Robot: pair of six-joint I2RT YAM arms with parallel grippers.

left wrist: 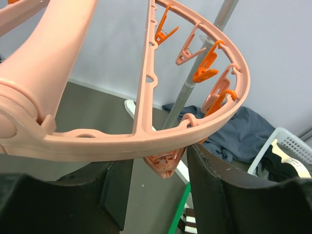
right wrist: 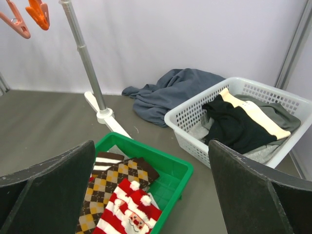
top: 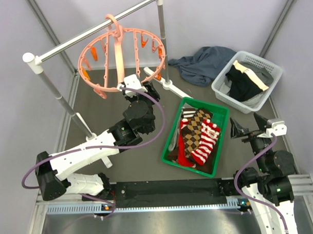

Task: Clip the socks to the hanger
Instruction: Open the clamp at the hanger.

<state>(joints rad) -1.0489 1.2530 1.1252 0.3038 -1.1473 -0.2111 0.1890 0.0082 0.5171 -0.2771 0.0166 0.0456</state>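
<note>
Left gripper's (left wrist: 159,162) jaws stand apart around a small pink clip (left wrist: 168,168) under the round salmon-pink plastic hanger (left wrist: 146,141); right gripper's (right wrist: 151,146) jaws spread wide.

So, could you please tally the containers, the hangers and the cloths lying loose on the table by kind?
Containers: 2, green tray and white basket
Hangers: 1, pink hanger
Loose cloths: 1, blue-grey cloth
Total: 4
</note>
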